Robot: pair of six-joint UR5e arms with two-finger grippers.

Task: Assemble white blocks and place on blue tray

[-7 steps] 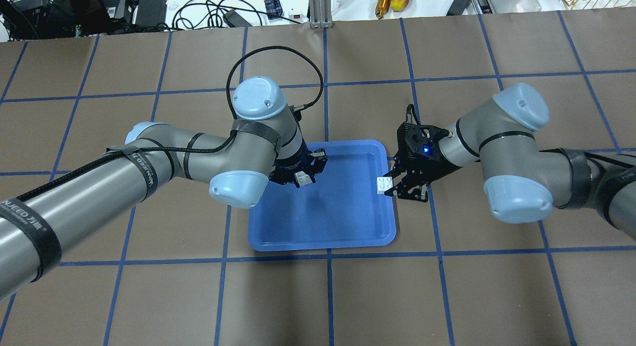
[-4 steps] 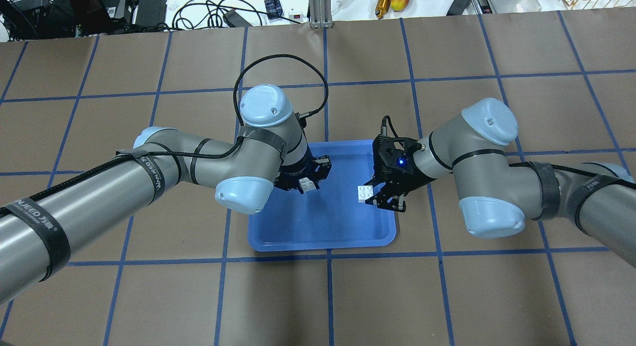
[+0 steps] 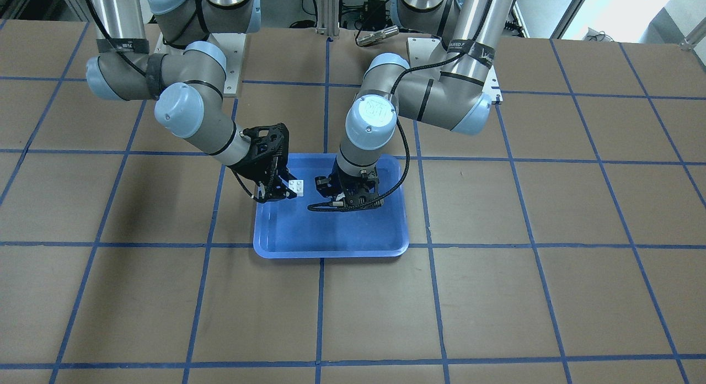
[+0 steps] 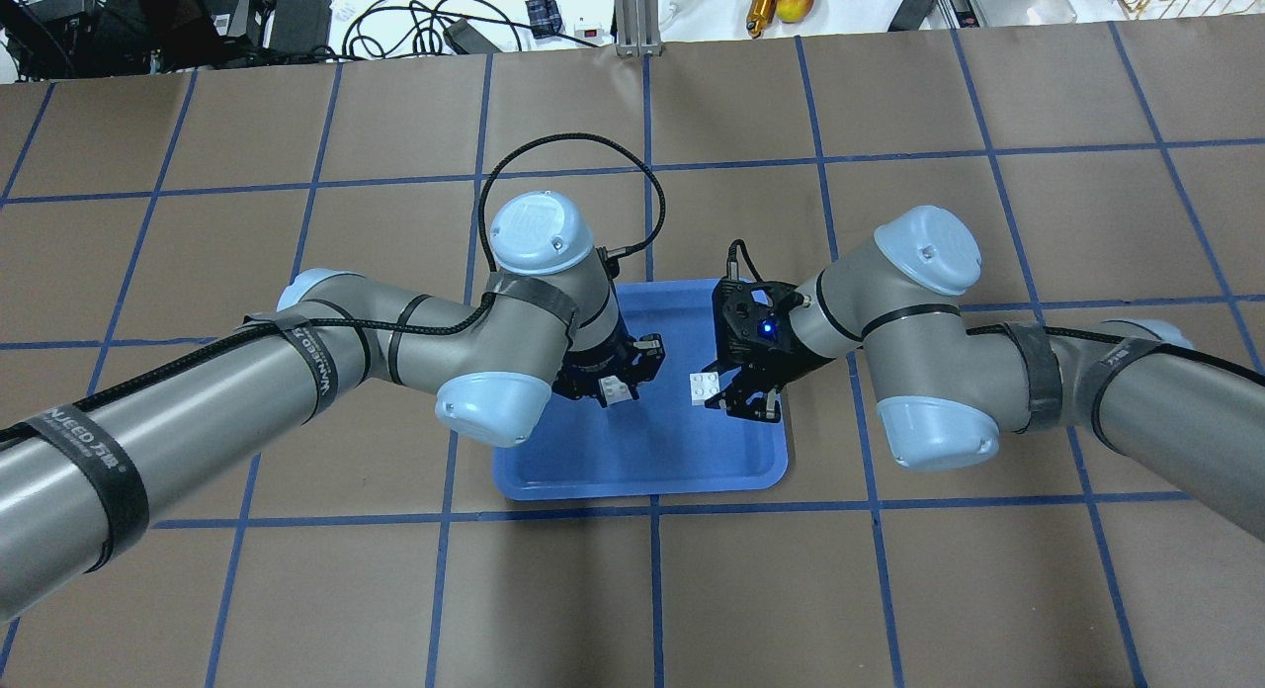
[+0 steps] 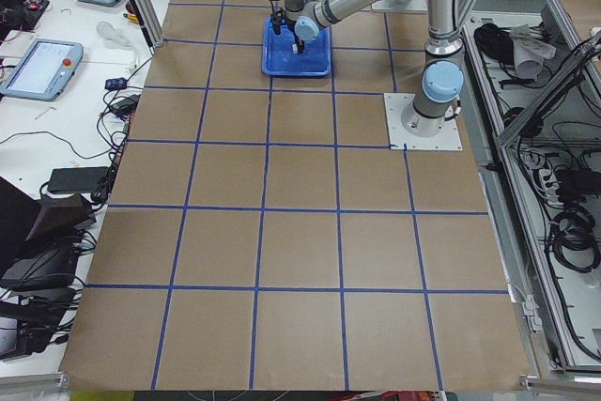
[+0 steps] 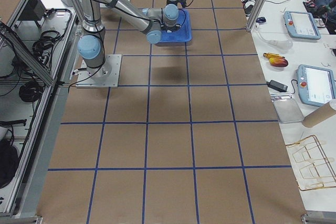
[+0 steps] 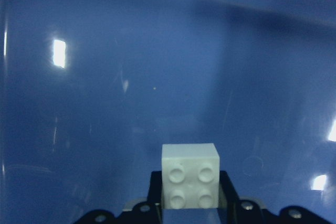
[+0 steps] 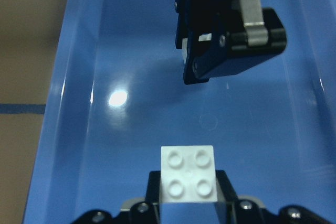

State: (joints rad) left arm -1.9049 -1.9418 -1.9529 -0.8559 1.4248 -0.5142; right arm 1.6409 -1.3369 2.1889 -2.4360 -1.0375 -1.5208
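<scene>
Above blue tray (image 4: 642,485): my left gripper (image 4: 606,384) is clamping one white block (image 7: 190,182), right gripper (image 4: 716,397) the second white block (image 8: 189,174); I am judging joining, placing pending.

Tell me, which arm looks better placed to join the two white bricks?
Probably the right. The right brick faces the left fingers straight ahead over the blue tray; the left wrist view shows only the left brick and tray.

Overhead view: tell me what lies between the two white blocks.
Nothing but bare floor of the blue tray, as the overhead view shows. The left arm's block and the right arm's block are held apart over it.
</scene>
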